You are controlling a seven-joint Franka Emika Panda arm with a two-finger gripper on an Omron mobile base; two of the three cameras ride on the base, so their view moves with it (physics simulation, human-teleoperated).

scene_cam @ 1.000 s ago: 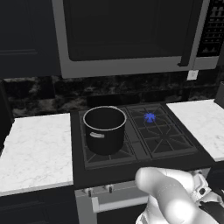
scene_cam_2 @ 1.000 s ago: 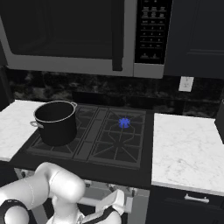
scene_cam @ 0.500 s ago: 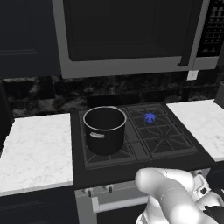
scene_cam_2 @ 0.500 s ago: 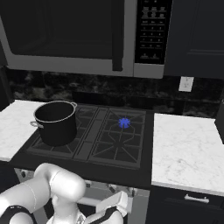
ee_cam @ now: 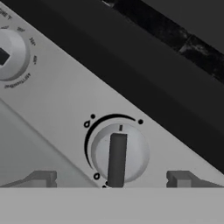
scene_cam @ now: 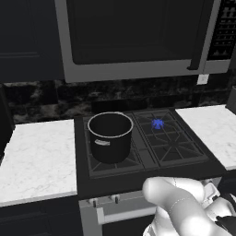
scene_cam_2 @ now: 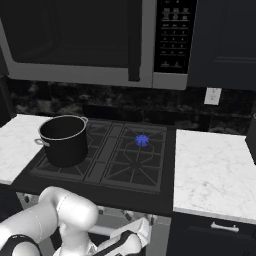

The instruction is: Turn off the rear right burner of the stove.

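On the black stove [scene_cam: 171,148], the rear right burner [scene_cam: 157,123] shows a small blue flame, which also glows on that burner [scene_cam_2: 142,140] in the right base view. My gripper [scene_cam_2: 142,226] is low against the stove's silver front panel [ee_cam: 65,100]. In the hand view the gripper [ee_cam: 113,180] is open. Its fingertips [ee_cam: 41,178] flank a round silver knob [ee_cam: 119,153] whose dark bar stands upright in that view. The fingers do not touch the knob.
A black pot [scene_cam: 109,136] with a steel rim sits on the left grates. A second knob [ee_cam: 6,54] lies further along the panel. White marble counters [scene_cam: 37,156] flank the stove and a large microwave [scene_cam: 133,37] hangs above. My white arm [scene_cam: 184,207] blocks the panel's right part.
The hand has edged slightly closer to the front panel. The blue flame burns as before and the pot has not moved.
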